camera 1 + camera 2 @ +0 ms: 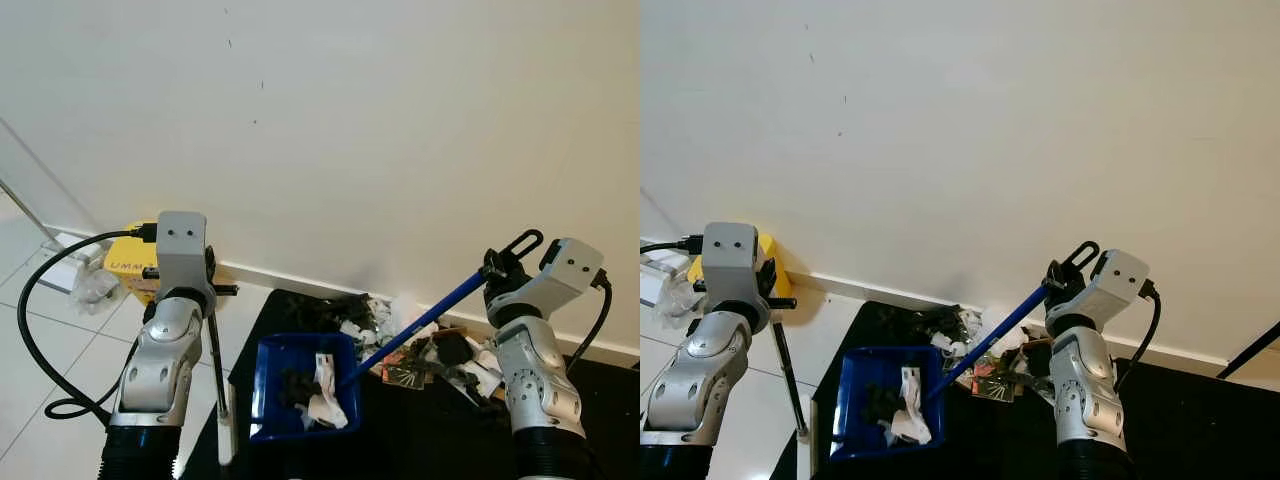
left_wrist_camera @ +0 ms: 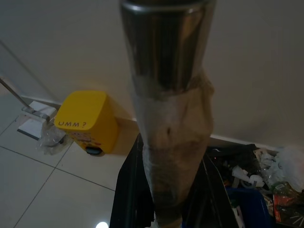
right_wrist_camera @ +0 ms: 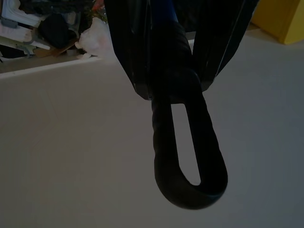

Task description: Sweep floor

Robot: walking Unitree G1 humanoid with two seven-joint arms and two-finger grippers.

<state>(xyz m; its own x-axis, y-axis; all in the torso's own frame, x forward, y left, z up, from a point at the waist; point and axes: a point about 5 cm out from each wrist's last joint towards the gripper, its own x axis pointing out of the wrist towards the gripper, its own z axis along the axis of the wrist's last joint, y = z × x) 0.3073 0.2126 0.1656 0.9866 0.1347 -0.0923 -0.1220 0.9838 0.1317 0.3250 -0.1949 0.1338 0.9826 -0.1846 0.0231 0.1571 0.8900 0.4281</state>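
While gripped near its looped black end by the right tool (image 1: 497, 268), fingers pinched tight on the grip (confirmed in the right wrist view, where both black fingers (image 3: 128, 57) flank the handle), the blue dustpan handle (image 1: 420, 320) slants down and toward the robot's left, its long axis running from the right wrist to a lower end at the blue dustpan (image 1: 270, 400). Already holding white and dark scraps (image 1: 318, 395) in the pan, which sits on a black floor mat (image 1: 430, 430). Upright beside the pan, a metal broom pole (image 1: 217, 370), clasped at its taped upper section by the left tool (image 1: 205, 280), fingers pressed together around it as far as can be judged (pole seen close up in the left wrist view (image 2: 171, 118)). More litter (image 1: 440, 350) heaped against the baseboard (image 1: 300, 280), lying beyond the pan and between it and the right arm, so nearer to the dustpan handle side. Likely next: move the pan toward the heap, then sweep litter into it with the broom in the left tool. Tight at the far side, with the wall (image 1: 350, 120) directly behind the pile; open room on the mat toward the robot. Yellow box (image 1: 130, 262) on the tiled floor (image 1: 40, 440) to the left, well apart from the sweep path.
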